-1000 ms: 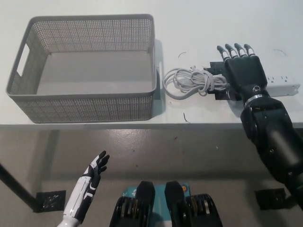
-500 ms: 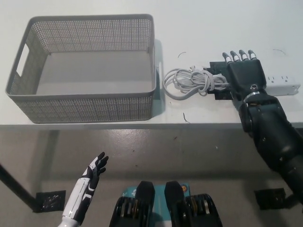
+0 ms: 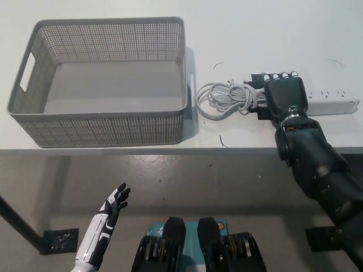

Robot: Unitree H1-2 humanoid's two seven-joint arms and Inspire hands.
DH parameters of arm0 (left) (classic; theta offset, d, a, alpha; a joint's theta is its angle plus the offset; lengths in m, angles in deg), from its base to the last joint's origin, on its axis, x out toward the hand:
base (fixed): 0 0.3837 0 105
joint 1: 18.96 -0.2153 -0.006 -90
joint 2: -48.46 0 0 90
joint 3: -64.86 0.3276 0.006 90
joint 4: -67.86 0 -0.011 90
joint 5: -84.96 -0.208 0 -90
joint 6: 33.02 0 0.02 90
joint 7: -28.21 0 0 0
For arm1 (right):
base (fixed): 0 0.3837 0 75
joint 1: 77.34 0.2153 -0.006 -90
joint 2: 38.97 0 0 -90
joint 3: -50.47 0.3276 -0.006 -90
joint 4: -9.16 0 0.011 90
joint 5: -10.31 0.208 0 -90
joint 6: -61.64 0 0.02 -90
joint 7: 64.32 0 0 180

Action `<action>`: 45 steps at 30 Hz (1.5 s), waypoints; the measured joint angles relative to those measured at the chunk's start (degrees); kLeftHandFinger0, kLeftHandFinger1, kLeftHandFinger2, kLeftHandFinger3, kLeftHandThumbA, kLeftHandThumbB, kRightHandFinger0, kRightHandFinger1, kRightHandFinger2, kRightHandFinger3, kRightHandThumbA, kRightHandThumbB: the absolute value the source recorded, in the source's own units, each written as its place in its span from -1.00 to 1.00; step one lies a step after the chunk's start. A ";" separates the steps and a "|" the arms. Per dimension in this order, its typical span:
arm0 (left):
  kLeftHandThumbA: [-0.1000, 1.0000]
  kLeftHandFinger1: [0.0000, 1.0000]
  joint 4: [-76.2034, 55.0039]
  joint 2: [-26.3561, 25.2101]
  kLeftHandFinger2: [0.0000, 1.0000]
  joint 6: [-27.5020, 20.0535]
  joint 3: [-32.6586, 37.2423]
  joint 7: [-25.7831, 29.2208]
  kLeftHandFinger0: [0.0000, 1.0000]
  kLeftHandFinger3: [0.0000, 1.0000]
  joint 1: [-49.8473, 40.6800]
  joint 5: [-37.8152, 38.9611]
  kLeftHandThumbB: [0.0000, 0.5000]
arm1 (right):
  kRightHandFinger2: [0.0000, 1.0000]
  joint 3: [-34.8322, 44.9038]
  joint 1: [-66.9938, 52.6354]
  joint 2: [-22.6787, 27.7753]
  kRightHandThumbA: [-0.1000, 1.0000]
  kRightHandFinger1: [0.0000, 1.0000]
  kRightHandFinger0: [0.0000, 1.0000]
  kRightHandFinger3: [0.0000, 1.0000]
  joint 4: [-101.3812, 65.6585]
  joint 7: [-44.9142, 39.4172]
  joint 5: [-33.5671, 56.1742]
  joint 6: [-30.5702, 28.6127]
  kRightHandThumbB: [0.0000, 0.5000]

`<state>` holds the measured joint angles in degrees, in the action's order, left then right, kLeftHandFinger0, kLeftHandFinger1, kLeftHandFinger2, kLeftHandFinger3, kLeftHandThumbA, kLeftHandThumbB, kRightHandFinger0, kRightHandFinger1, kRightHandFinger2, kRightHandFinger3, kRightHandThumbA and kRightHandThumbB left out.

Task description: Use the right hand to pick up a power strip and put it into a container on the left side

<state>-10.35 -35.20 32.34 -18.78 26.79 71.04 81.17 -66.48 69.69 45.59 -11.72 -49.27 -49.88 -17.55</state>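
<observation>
A white power strip point(image 3: 336, 101) lies on the white table point(image 3: 272, 34) at the right, and its coiled white cord point(image 3: 228, 97) is bundled to its left. My black right hand point(image 3: 286, 93) rests palm down over the strip's left end, covering that part. Whether it grips the strip does not show. The grey mesh basket point(image 3: 108, 127) stands on the table's left side with nothing inside. My white left hand point(image 3: 113, 205) hangs open below the table's front edge at the lower left.
A black piece point(image 3: 262, 113) shows under the strip beside my right hand. The table's front edge point(image 3: 170, 148) runs across the picture's middle, with grey floor below. A narrow gap separates the basket from the cord bundle.
My right hand has sunk onto the power strip and drawn back slightly toward me, looking shorter from above. The strip, cord and basket have stayed put. The left hand has hardly moved.
</observation>
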 measured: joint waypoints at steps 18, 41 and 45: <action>1.00 1.00 -0.02 0.01 1.00 0.00 -0.20 -0.70 1.00 1.00 0.04 0.53 -0.51 | 0.39 2.08 3.79 -0.04 -1.00 -0.58 -1.00 0.20 11.09 15.08 5.39 -12.97 -0.53; 1.00 1.00 -0.05 0.01 1.00 0.00 -0.29 -0.71 1.00 1.00 0.04 1.02 -0.55 | 0.32 0.41 17.86 3.61 -1.00 -0.71 -1.00 0.14 10.38 30.32 5.47 -22.23 -0.46; 1.00 1.00 -0.11 0.01 1.00 0.00 -0.32 -0.72 1.00 1.00 0.04 1.10 -0.59 | 0.31 0.89 19.27 3.96 -1.00 -0.76 -1.00 0.14 7.26 33.14 5.62 -24.45 -0.65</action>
<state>-10.46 -35.19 32.34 -19.09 26.06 71.08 82.27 -65.59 88.96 49.55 -4.46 -16.13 -44.27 -42.00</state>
